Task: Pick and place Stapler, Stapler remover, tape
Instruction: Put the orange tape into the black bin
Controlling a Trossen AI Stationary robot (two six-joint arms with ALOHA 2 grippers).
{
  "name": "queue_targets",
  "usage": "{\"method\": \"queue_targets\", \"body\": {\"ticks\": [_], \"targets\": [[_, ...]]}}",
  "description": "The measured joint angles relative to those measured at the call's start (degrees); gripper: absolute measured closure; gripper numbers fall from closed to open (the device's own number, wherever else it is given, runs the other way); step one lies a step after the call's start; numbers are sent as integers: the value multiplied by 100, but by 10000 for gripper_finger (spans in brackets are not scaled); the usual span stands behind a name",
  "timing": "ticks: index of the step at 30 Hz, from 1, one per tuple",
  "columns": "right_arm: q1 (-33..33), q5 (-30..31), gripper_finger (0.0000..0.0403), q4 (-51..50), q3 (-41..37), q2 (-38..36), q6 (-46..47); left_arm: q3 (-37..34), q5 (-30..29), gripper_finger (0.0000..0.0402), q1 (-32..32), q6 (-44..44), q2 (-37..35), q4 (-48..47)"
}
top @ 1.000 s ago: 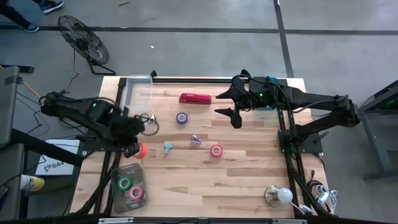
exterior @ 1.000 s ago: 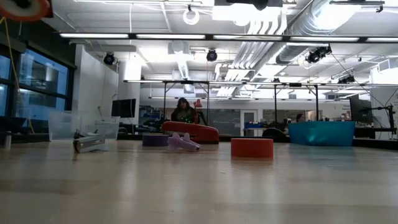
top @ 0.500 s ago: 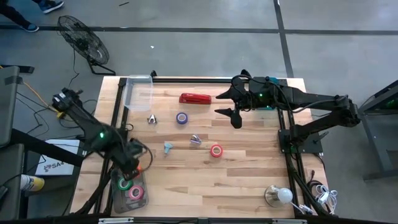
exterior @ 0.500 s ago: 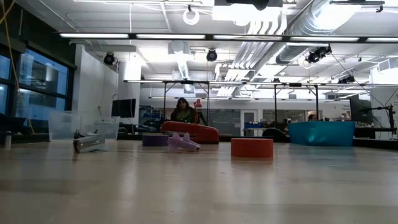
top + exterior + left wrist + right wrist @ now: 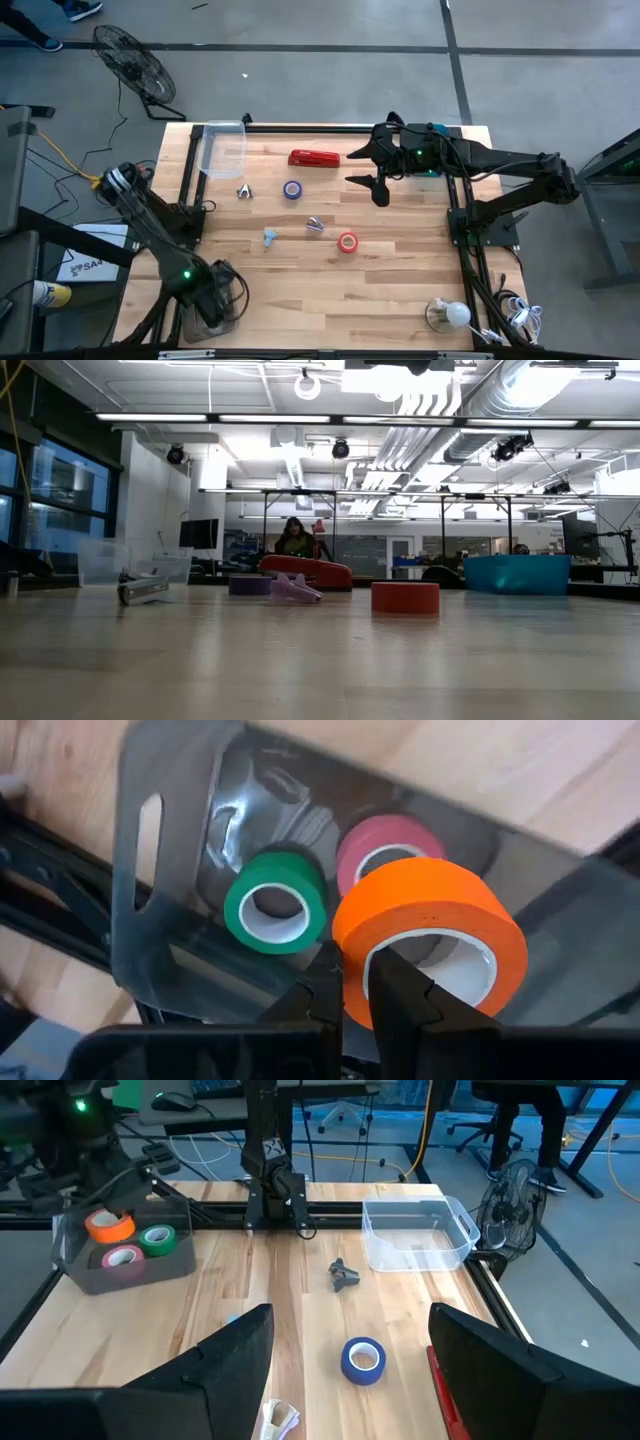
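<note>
My left gripper is shut on an orange tape roll over the dark bin at the table's near left corner. A green roll and a pink roll lie flat in that bin. The red stapler, a purple tape roll and a red tape roll rest on the table. Three small things lie between them. My right gripper hangs open above the table's far right part, with nothing between its fingers. My left gripper pinches the orange roll's wall, one finger inside the open centre and one outside. The fingers come from above, pointing down. The roll is lifted clear, its opening up, above the pink roll in the bin.
A clear plastic bin stands at the far left corner. A lamp sits at the near right corner. The black frame rails run along the table's sides. Bare wood lies in the near middle.
My left gripper has swung from the table's left side toward the near left corner and gone down, rolling its wrist, with the orange roll still in its hold. The roll now hangs over the dark bin. My right arm has kept still.
</note>
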Motion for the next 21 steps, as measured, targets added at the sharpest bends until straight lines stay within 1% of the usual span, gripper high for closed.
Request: {"method": "queue_targets", "body": {"ticks": [4,9,16,21], "targets": [[0,-3,144,0,0,0,-86,0,9,381,2,-108,259,-11],[0,-5,144,-13,0,0,-105,0,117,381,4,-144,440,274],[0,-9,144,-42,0,0,-105,-9,238,381,-75,-207,674,207],[0,-19,144,-42,0,0,-128,-308,334,381,-59,-241,684,460]]}}
